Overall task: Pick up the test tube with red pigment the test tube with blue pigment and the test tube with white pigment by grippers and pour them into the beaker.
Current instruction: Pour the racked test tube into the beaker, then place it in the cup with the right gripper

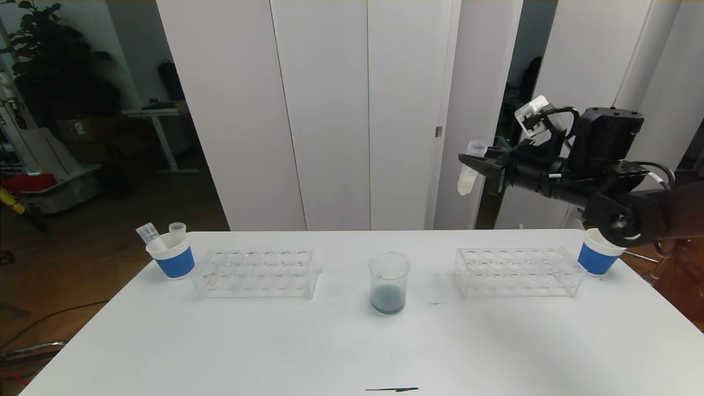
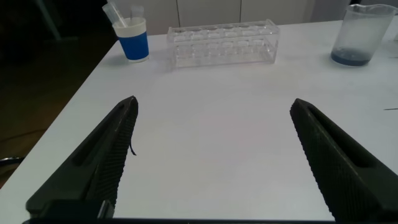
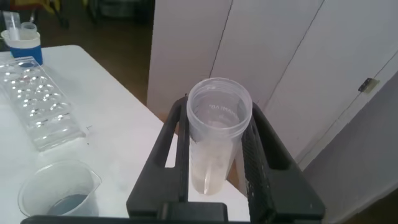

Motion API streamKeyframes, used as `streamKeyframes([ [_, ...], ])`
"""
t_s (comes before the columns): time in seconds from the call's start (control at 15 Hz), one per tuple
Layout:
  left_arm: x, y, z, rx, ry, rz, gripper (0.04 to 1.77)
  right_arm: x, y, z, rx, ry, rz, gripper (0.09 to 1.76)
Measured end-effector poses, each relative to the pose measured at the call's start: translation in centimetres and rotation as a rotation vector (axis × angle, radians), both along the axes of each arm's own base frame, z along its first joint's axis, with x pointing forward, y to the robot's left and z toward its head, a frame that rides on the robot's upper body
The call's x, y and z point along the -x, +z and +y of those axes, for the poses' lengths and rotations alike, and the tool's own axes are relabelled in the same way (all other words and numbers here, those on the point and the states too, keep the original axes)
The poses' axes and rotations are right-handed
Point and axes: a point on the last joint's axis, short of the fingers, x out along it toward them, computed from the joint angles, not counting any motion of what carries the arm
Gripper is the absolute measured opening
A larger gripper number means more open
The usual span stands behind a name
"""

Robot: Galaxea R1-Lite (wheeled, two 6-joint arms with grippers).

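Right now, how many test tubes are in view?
3. One, the test tube with white pigment, is in the right gripper; two tubes stand in the left cup. The right cup could hide more.

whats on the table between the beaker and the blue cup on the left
In the head view, a clear, empty tube rack stands between the beaker and the left blue cup; nothing else lies there.

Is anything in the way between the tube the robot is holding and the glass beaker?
Nothing visible is. The right gripper holds the test tube with white pigment up in the air, above the right rack. The beaker stands alone in the middle of the table, between the two racks.
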Motion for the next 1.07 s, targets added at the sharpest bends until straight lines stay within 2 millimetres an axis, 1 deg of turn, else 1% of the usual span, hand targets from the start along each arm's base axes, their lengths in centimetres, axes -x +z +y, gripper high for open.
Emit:
streamKeyframes([
  [0.2, 0.0, 0.0, 0.0, 0.000, 0.000, 0.000, 1.75, 0.5, -2.8, 2.2, 0.074, 0.077, -0.057, 0.57],
  [0.4, 0.0, 0.0, 0.0, 0.000, 0.000, 0.000, 1.75, 0.8, -4.3, 3.2, 0.182, 0.108, -0.116, 0.57],
  [0.73, 0.0, 0.0, 0.0, 0.000, 0.000, 0.000, 1.75, 1.1, -5.4, 5.0, 0.249, 0.164, -0.162, 0.57],
  [1.07, 0.0, 0.0, 0.0, 0.000, 0.000, 0.000, 1.75, 0.6, -5.6, 6.4, 0.282, 0.189, -0.216, 0.57],
])
